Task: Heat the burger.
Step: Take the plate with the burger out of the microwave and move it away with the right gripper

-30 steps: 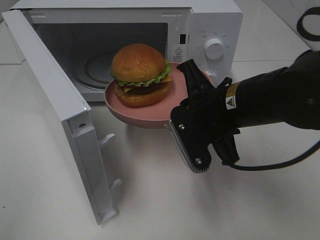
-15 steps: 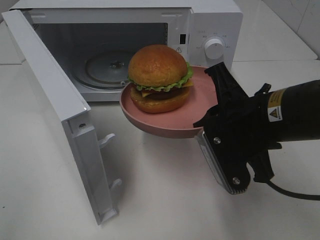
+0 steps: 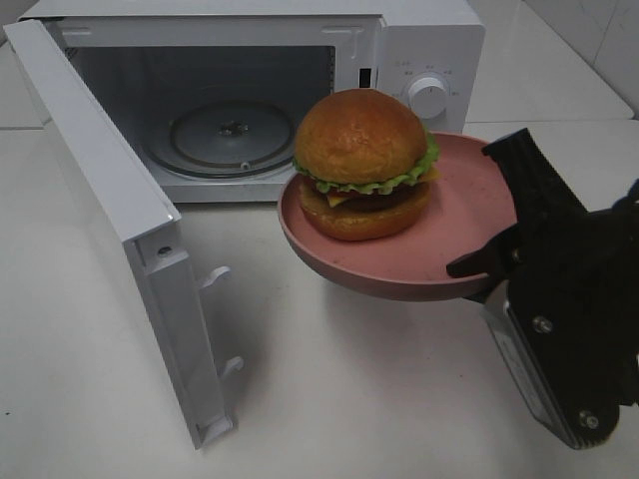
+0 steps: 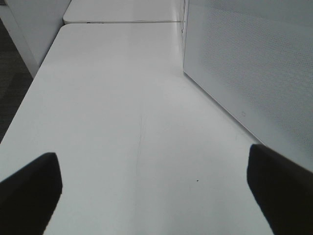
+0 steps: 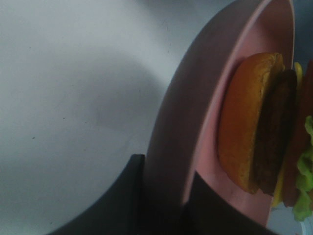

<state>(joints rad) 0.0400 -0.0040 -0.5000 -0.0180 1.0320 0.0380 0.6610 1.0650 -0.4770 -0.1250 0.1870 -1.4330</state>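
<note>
The burger (image 3: 364, 165), with a golden-brown bun, green lettuce, dark patty and yellow cheese, sits on a round pink plate (image 3: 399, 274). The plate hangs in the air in front of the microwave's control panel. My right gripper (image 3: 486, 271) is shut on the plate's right rim. In the right wrist view the gripper (image 5: 168, 196) clamps the plate's rim (image 5: 181, 112), with the burger (image 5: 254, 132) just beyond it. My left gripper (image 4: 154, 196) is open above bare table beside the microwave door and does not show in the high view.
The white microwave (image 3: 429, 40) stands at the back with its door (image 3: 100, 200) swung wide to the left. Its glass turntable (image 3: 230, 135) is bare. A knob (image 3: 429, 97) sits on the panel. The door's perforated outer face (image 4: 244, 63) is close to the left gripper.
The right gripper has carried the plate and burger to the right and toward the table's front, away from the microwave's opening. The door has not moved.
</note>
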